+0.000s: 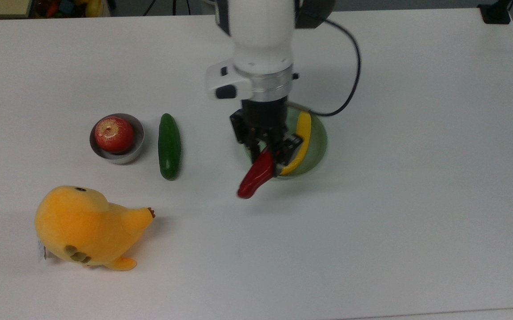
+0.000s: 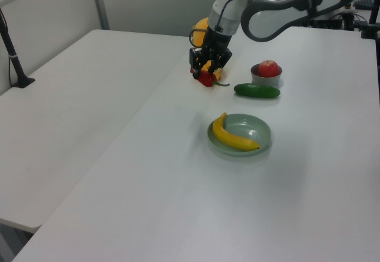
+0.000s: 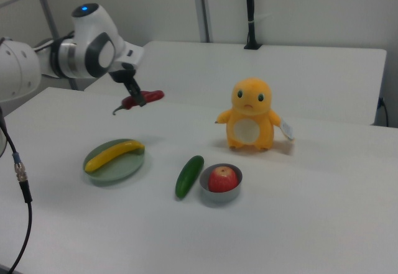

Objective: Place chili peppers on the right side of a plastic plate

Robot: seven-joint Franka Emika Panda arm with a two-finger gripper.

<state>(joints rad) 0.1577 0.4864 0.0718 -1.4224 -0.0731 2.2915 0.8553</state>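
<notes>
My gripper (image 1: 274,155) is shut on the stem end of a glossy dark-red chili (image 1: 253,178) and holds it in the air, about level. In the top view the chili hangs over the left rim of the pale-green plastic plate (image 1: 319,143). In the left view, gripper (image 2: 206,70) and chili (image 2: 207,79) are high up, beyond the plate (image 2: 256,132). In the right view the chili (image 3: 148,96) hangs in the gripper (image 3: 134,95), above and behind the plate (image 3: 119,170).
A yellow curved fruit (image 1: 301,133) lies in the plate. A green cucumber (image 1: 169,146) lies at the top view's left of the plate, then a grey metal bowl (image 1: 125,155) holding a red apple (image 1: 114,134). An orange plush toy (image 1: 83,226) sits at the lower left.
</notes>
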